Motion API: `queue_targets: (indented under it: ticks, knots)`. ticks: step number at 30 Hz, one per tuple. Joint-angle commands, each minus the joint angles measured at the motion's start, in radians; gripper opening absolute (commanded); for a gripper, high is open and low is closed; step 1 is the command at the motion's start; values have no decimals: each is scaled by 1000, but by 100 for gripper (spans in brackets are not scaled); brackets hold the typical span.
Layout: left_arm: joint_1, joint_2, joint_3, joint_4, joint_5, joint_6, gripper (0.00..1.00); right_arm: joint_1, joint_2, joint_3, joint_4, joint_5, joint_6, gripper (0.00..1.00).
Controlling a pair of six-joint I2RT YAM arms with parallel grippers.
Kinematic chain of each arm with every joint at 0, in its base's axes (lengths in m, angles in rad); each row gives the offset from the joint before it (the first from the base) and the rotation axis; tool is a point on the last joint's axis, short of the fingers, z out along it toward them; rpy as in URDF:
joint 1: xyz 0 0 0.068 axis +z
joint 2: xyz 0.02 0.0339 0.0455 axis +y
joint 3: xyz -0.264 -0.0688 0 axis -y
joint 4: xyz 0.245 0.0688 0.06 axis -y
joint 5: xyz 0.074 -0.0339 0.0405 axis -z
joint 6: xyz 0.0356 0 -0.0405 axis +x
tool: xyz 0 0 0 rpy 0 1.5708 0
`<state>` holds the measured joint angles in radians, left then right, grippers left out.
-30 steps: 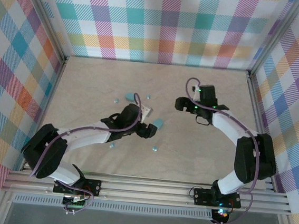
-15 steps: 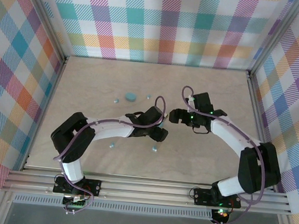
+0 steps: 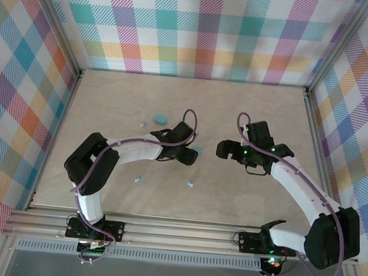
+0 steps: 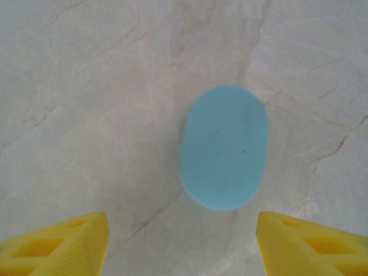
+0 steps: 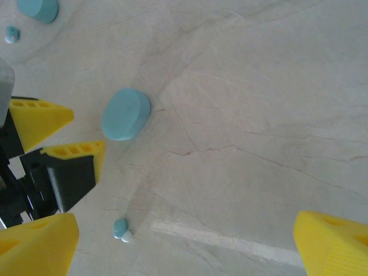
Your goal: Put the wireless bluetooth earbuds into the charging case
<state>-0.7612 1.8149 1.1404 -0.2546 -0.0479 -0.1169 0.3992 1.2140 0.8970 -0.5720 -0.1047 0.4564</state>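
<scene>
Hovering over the tabletop [image 3: 258,112], my left gripper [image 4: 183,253] holds its yellow fingers apart, with a plain pale blue oval case [image 4: 225,148] lying flat just ahead of them and touching neither. My right gripper [image 5: 184,247] stands wide apart too, above bare tabletop just beside that case, with nothing between its fingers. Four earbuds [image 3: 191,183] lie loose on the tabletop, two toward the near edge and two farther back, near a second oval case [image 3: 161,118].

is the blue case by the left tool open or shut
Looks shut: the case lies flat as one smooth oval, no raised lid or wells showing.
</scene>
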Motion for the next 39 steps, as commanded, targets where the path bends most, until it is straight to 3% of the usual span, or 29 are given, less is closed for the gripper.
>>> queue_targets:
  ticks: [1,8,19,25,33,39]
  knots:
    - [-7,35,34,21,60,68,69,-13,-21,13,-73,39,9,97]
    - [0,98,45,57,94,62,71,-47,30,52,-63,-6,10,97]
    - [-1,129,47,71,62,96,62,-122,44,44,-33,-123,39,98]
    - [-1,74,-11,89,60,140,53,-165,99,22,43,-214,42,96]
    - [0,3,-91,179,120,217,40,-165,123,-14,210,-220,47,93]
    - [6,-56,-142,246,181,253,39,-165,114,-23,223,-203,21,90]
